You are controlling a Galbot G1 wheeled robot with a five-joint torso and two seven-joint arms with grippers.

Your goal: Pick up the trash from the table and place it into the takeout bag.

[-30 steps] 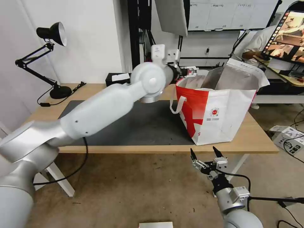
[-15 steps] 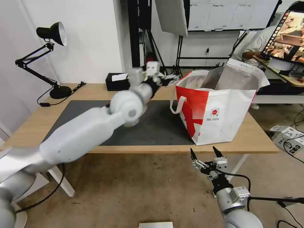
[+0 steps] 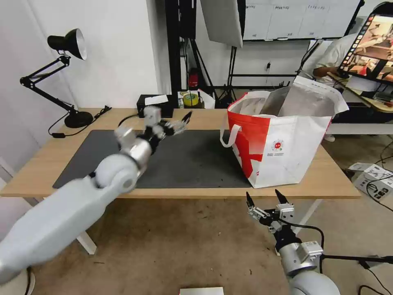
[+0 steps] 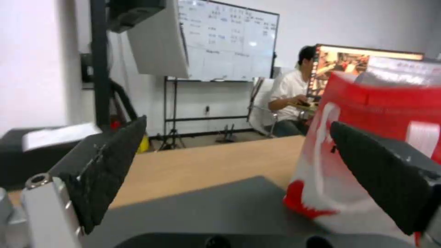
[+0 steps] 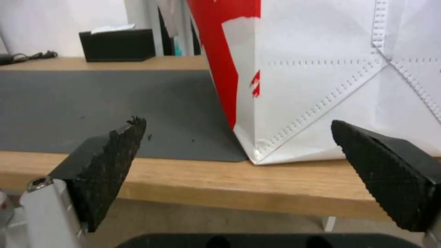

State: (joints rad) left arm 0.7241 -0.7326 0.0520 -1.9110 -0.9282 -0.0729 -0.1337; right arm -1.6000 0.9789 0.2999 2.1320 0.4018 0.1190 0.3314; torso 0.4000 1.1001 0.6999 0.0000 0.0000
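Note:
The takeout bag stands open on the right of the table, its foil lining showing. The trash is out of view. My left gripper hangs open and empty above the dark grey mat, left of the bag. The left wrist view has the bag's red side off to the right, behind the right finger. Below the table's front edge, my right gripper is parked open, facing the bag's lower corner and the table's front edge.
A black tissue box sits at the table's back edge, with a black desk lamp at the back left. A person sits at a desk behind the bag. A cardboard box and cables lie on the floor at right.
My left arm has drawn back from the bag's mouth, moving left and down over the mat, gripper empty. The right arm has not moved.

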